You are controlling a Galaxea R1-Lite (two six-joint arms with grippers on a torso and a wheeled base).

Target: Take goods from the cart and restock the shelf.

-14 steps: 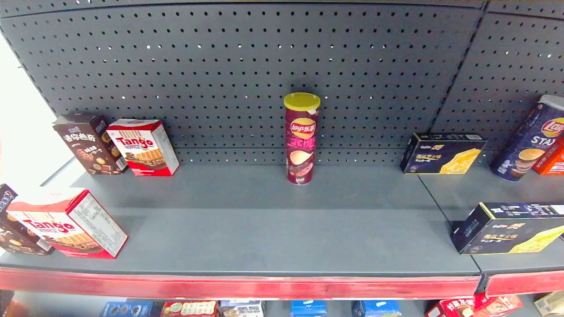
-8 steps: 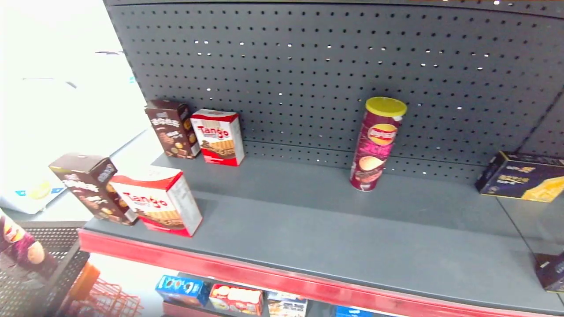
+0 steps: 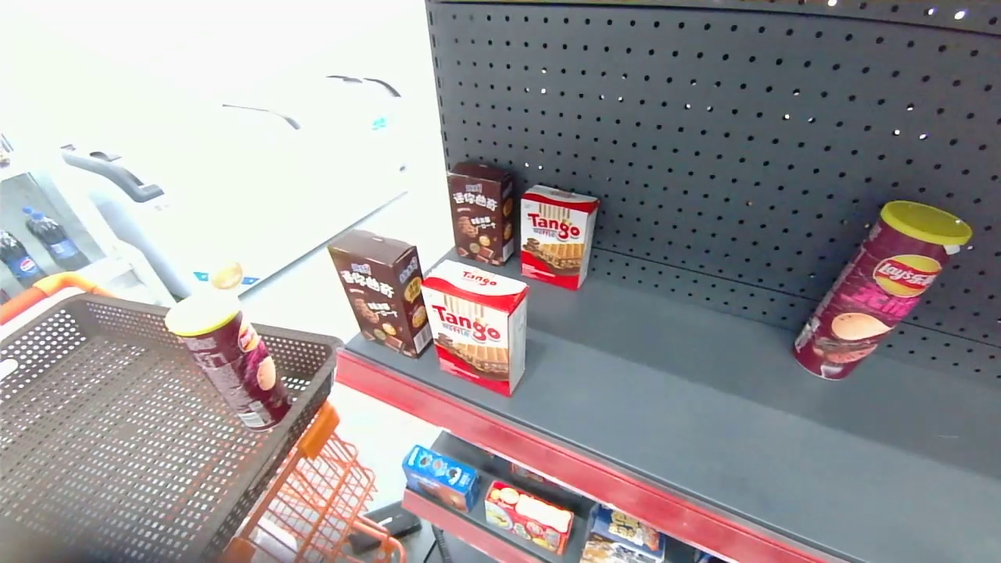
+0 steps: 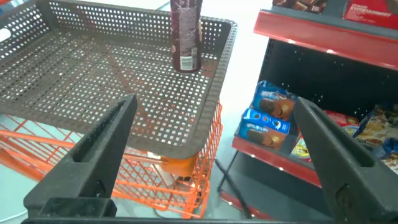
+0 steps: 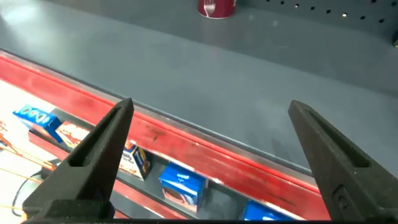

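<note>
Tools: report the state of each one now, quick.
Left tool: open, holding nothing, over the cart basket.
Right tool: open, holding nothing, at the front edge of the shelf.

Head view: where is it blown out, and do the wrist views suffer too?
Head view: room beyond the shelf bleaches white, paling the lid of the can in the cart. Left wrist view: glare between cart and shelf. Right wrist view: evenly lit.
</note>
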